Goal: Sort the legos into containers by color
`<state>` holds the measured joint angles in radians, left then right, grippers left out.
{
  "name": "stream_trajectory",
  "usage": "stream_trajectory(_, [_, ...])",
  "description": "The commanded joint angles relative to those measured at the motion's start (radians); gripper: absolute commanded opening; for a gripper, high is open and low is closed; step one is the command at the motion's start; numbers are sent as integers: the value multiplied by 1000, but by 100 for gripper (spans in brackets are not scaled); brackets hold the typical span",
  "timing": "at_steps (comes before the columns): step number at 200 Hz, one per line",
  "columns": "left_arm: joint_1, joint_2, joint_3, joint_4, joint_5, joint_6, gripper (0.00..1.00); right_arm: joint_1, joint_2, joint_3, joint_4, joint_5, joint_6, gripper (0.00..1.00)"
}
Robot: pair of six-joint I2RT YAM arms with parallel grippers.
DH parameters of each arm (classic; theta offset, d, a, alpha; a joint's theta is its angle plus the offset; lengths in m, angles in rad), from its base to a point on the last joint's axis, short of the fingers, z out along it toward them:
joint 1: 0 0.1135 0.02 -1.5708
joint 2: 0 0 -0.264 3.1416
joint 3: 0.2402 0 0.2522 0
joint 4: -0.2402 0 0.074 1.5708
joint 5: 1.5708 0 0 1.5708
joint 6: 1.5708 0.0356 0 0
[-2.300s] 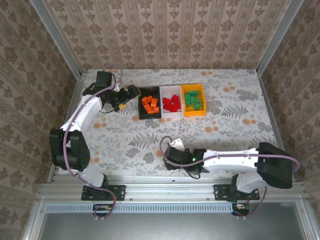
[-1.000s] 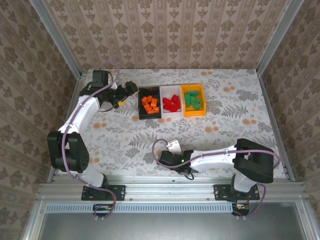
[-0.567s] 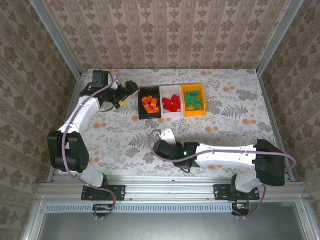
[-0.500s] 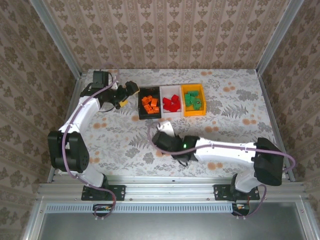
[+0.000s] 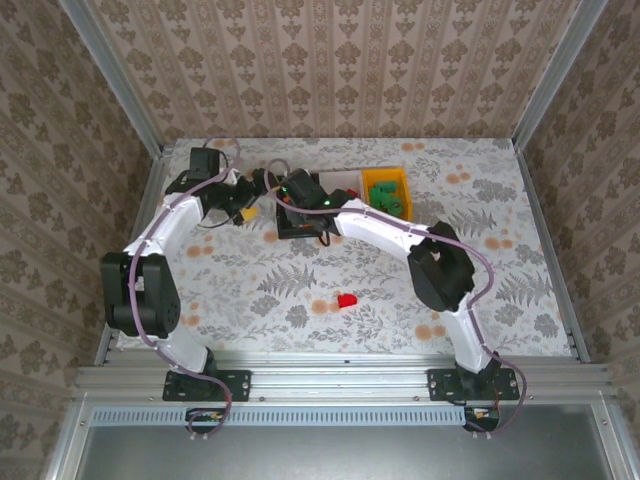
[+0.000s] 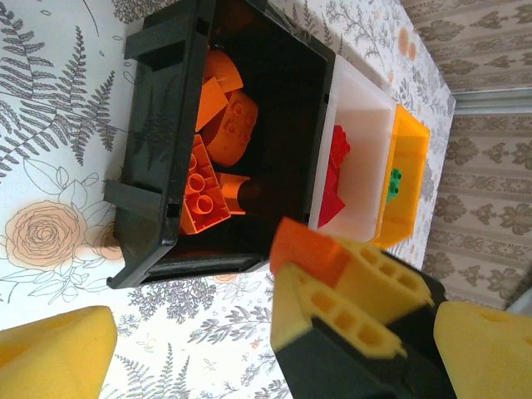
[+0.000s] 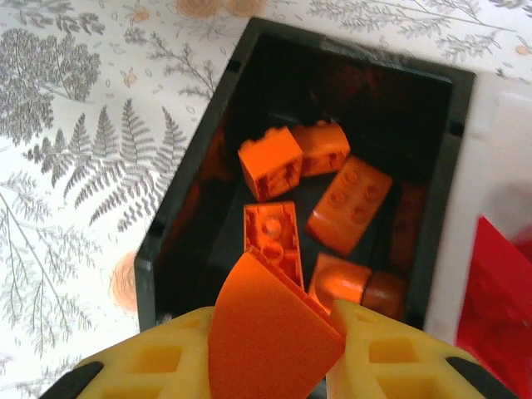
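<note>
The right gripper is pinched on an orange brick, held edge-up between its yellow fingers just above the near end of the black bin. Several loose orange bricks lie in that bin below it. Touching the black bin's side is the white bin with red bricks in it, and next in the row the orange-yellow bin holding green bricks. The left gripper hovers just beside the black bin's outer side, its fingers spread wide with nothing between them. One red brick lies alone on the floral table, well apart from the bins.
</note>
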<state>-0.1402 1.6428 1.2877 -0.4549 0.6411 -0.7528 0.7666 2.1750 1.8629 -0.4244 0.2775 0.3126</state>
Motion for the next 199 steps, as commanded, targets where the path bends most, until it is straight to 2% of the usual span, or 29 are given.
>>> stream_trajectory(1, [40, -15, 6, 28, 47, -31, 100, -23, 85, 132, -106, -36, -35, 31])
stream_trajectory(34, [57, -29, -4, 45, 60, -45, 100, -39, 194, 315, -228, -32, -45, 40])
stream_trajectory(45, [57, -31, -5, 47, 64, -46, 100, -39, 207, 354, -254, -21, -50, 48])
stream_trajectory(87, [54, -41, -6, 51, 64, -43, 100, -36, 91, 288, -218, 11, -67, 52])
stream_trajectory(99, [46, -45, -7, 49, 59, -38, 100, -26, 10, 197, -194, 36, -67, 52])
stream_trajectory(114, [26, -51, -3, 33, 41, -25, 100, 4, -144, -34, -119, 76, -52, 53])
stream_trajectory(149, [-47, -51, 0, 9, 7, -5, 100, 110, -486, -567, 17, 127, 116, 69])
stream_trajectory(174, [-94, -33, -5, 14, 6, -14, 100, 186, -596, -776, 20, 122, 238, 74])
stream_trajectory(199, [-133, -14, -5, 21, 23, -16, 100, 227, -635, -889, 17, 94, 322, 77])
